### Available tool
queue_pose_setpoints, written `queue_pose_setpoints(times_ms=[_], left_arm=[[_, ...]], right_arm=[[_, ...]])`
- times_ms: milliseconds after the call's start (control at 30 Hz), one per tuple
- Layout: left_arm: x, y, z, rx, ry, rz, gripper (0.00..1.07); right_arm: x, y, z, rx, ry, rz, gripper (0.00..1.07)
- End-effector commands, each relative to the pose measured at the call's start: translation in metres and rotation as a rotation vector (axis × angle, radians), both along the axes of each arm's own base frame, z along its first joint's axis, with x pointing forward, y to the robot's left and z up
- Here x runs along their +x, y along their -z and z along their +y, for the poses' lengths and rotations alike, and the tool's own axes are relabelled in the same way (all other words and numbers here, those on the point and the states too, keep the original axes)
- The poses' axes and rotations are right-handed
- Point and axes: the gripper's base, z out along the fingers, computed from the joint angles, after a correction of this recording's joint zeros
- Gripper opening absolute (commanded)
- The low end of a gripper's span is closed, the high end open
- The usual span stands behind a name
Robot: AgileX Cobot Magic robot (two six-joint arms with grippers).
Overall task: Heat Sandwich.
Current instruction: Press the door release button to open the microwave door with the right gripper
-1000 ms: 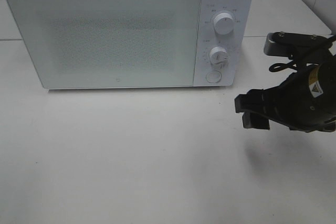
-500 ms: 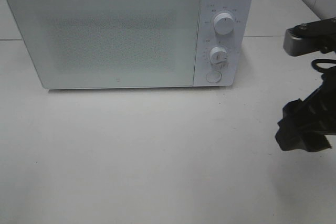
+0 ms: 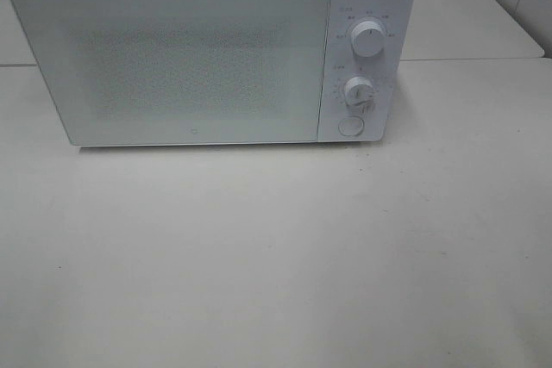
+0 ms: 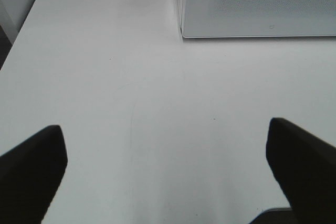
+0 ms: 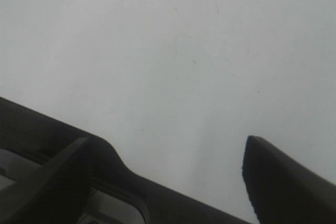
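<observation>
The left gripper [image 4: 164, 127] hangs over the white counter [image 4: 94, 45], in front of the white microwave [image 4: 257, 3] and well apart from it; its dark fingers [image 4: 31, 171] stand wide apart; a faint curved scratch [image 4: 131, 114] marks the counter before the microwave's corner.

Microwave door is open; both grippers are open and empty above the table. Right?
No: the microwave door is shut, as the exterior high view shows. The left gripper and right gripper are open and empty above the table.
</observation>
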Motion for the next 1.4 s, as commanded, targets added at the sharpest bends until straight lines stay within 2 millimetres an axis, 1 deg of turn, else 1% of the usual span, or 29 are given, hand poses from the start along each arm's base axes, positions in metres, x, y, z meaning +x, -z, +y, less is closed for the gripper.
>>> queue_pose_setpoints(times_ms=[33,67,100,200,233,300,367,467,533,567,600,667,700,733,1267,1400], left_arm=[[-0.002,0.000,0.000,-0.004,0.004,-0.029,0.98],[-0.002,0.000,0.000,-0.004,0.004,-0.029,0.98],[-0.002,0.000,0.000,-0.004,0.004,-0.029,0.98],[-0.002,0.000,0.000,-0.004,0.004,-0.029,0.98],[-0.002,0.000,0.000,-0.004,0.004,-0.029,0.98],[-0.002,0.000,0.000,-0.004,0.004,-0.029,0.98],[-0.002,0.000,0.000,-0.004,0.004,-0.029,0.98],[-0.002,0.000,0.000,-0.004,0.004,-0.029,0.98],[-0.002,0.000,0.000,-0.004,0.004,-0.029,0.98],[-0.002,0.000,0.000,-0.004,0.004,-0.029,0.98],[-0.002,0.000,0.000,-0.004,0.004,-0.029,0.98],[-0.002,0.000,0.000,-0.004,0.004,-0.029,0.98],[-0.002,0.000,0.000,-0.004,0.004,-0.029,0.98],[-0.002,0.000,0.000,-0.004,0.004,-0.029,0.98],[-0.002,0.000,0.000,-0.004,0.004,-0.028,0.98],[-0.002,0.000,0.000,-0.004,0.004,-0.028,0.98]], right_arm=[[-0.015,-0.002,-0.009,0.014,-0.010,-0.050,0.75],[-0.021,-0.002,-0.013,0.024,-0.009,-0.074,0.75],[-0.030,0.002,-0.019,0.031,0.001,-0.104,0.75],[-0.044,0.011,-0.030,0.025,0.036,-0.161,0.75],[-0.044,0.011,-0.030,0.025,0.036,-0.161,0.75],[-0.056,0.019,-0.038,0.020,0.070,-0.233,0.75],[-0.059,0.021,-0.040,0.022,0.083,-0.251,0.75],[-0.073,0.030,-0.046,0.032,0.137,-0.339,0.75],[-0.079,0.032,-0.047,0.051,0.163,-0.399,0.75],[-0.079,0.032,-0.047,0.051,0.163,-0.399,0.75],[-0.087,0.032,-0.049,0.061,0.192,-0.445,0.75],[-0.093,0.032,-0.051,0.066,0.224,-0.488,0.75],[-0.093,0.032,-0.051,0.066,0.224,-0.488,0.75],[-0.101,0.032,-0.052,0.073,0.253,-0.536,0.75],[-0.100,0.032,-0.051,0.069,0.268,-0.535,0.75],[-0.101,0.029,-0.051,0.074,0.267,-0.550,0.75]])
